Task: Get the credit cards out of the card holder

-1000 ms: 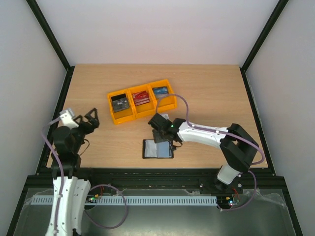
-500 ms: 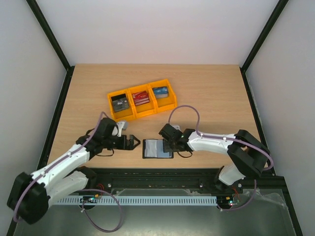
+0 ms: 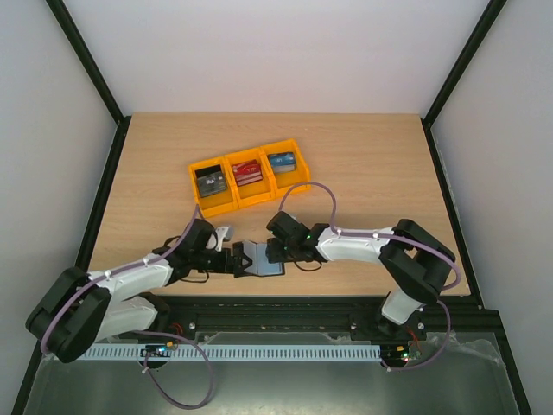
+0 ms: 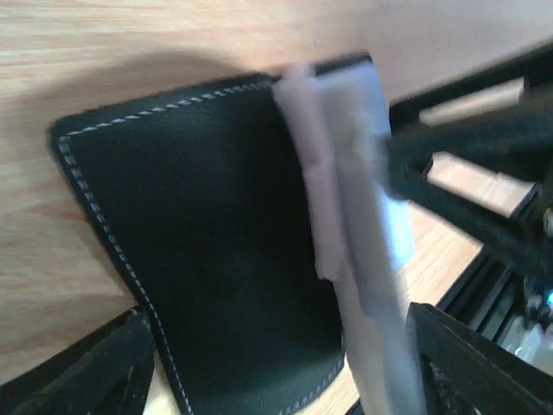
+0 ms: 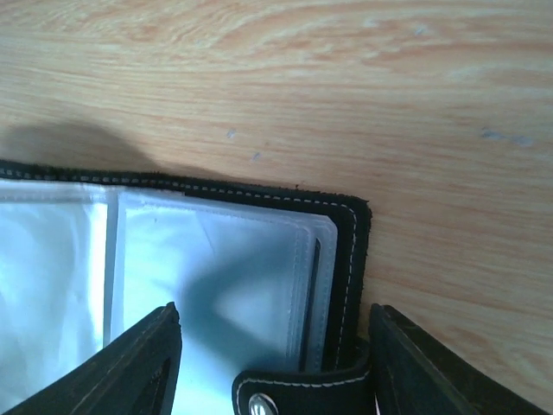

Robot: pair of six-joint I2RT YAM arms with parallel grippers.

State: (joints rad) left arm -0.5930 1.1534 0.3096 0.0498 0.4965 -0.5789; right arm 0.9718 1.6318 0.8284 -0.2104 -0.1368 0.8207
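Note:
The card holder (image 3: 263, 258) lies near the table's front edge, its left half tilted up. In the left wrist view its black stitched cover (image 4: 216, 233) faces me, clear sleeves (image 4: 354, 225) edge-on beside it. My left gripper (image 3: 239, 259) is open, its fingers (image 4: 104, 367) on either side of that raised half. My right gripper (image 3: 278, 252) is open over the holder's right corner (image 5: 350, 233), with the snap strap (image 5: 294, 389) between its fingers (image 5: 130, 367). The sleeves (image 5: 216, 277) I can see hold no card. Dark grey (image 3: 211, 182), red (image 3: 247, 172) and blue (image 3: 281, 160) credit cards lie in the bins.
Three joined yellow bins (image 3: 251, 195) stand behind the holder, mid-table. The table's black front rail (image 3: 285, 303) runs just below the holder. Both arms reach in low along the front edge, their cables looping above them.
My left arm swung in from the far left to the holder, and its jaws have started to narrow. The holder's left half has come up off the table. My right gripper narrowed slightly.

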